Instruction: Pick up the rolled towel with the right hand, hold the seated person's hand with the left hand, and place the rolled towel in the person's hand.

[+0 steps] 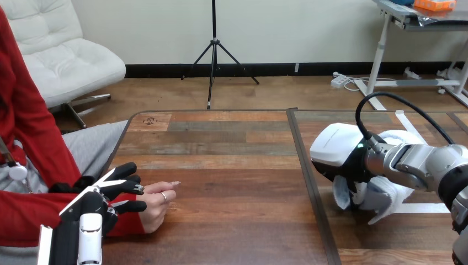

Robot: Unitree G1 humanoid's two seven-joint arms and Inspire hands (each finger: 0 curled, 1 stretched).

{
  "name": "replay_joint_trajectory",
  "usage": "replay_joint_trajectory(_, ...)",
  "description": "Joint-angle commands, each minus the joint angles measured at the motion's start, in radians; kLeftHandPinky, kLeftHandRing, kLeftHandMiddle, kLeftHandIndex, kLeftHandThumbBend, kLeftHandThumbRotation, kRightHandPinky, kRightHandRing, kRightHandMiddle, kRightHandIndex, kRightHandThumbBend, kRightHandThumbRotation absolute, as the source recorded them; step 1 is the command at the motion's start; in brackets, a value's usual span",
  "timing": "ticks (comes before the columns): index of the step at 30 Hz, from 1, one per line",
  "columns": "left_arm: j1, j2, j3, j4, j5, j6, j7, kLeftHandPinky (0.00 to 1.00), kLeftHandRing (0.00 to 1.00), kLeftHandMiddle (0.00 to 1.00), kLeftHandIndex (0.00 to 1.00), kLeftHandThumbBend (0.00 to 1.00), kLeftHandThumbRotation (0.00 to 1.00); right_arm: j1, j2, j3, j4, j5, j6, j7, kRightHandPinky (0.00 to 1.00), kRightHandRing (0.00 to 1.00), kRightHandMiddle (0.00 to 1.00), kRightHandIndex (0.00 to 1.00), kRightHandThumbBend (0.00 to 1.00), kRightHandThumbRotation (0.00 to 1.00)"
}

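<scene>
Right side first: the fingers point(353, 172) are curled down and clamped on the rolled towel point(386, 196), white cloth bulging out below and behind them. Above them sits the white-shelled back of the right hand point(336, 149), and the silver forearm runs off to the view's right edge. The towel is low over the right part of the bench point(232, 165), next to strips of white tape point(425, 208); whether it rests on the wood or hangs just clear, I cannot tell.

Over to the left: black fingers point(126, 170) stretched out nearly straight and spread apart, held well above the bench and only overlapping the person's hand point(157, 201) in the view, thumb on the near side, nothing wrapped round it. Behind them, the left hand point(96, 204) comes up from the bottom edge. The person's hand rests on the bench near its left edge, loosely curled, well apart from the towel.
</scene>
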Motion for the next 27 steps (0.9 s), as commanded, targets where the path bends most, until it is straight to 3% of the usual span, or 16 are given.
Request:
replay_joint_trajectory(1,-0.085,-0.061,-0.009,-0.013,0.004,0.007,0.001,0.57,0.75,0.77,0.52,0.48,1.0,-0.083,-0.032,-0.043,-0.028,0.026,-0.004,0.009,0.2,0.27,0.33,0.31,0.66,0.0)
replay_joint_trajectory(6,-0.091,-0.061,-0.01,-0.002,0.006,0.002,-0.001,0.56,0.75,0.77,0.52,0.48,1.0,-0.082,-0.037,-0.071,-0.03,0.049,-0.009,0.022,0.22,0.29,0.35,0.31,0.67,0.0)
replay_joint_trajectory(17,-0.096,-0.06,-0.012,0.006,0.013,-0.002,0.001,0.56,0.75,0.77,0.52,0.46,1.0,-0.078,-0.046,-0.097,-0.035,0.054,-0.011,0.006,0.24,0.31,0.37,0.33,0.69,0.0)
replay_joint_trajectory(21,-0.093,-0.057,-0.014,0.0,0.006,0.005,-0.001,0.55,0.76,0.77,0.52,0.46,1.0,-0.071,-0.051,-0.129,-0.033,0.085,-0.031,0.001,0.25,0.32,0.39,0.35,0.71,0.0)
replay_joint_trajectory(27,-0.093,-0.054,-0.013,0.0,0.001,0.008,-0.003,0.56,0.77,0.78,0.52,0.47,1.0,-0.066,-0.054,-0.169,-0.03,0.14,-0.054,0.05,0.32,0.39,0.46,0.44,0.78,0.0)
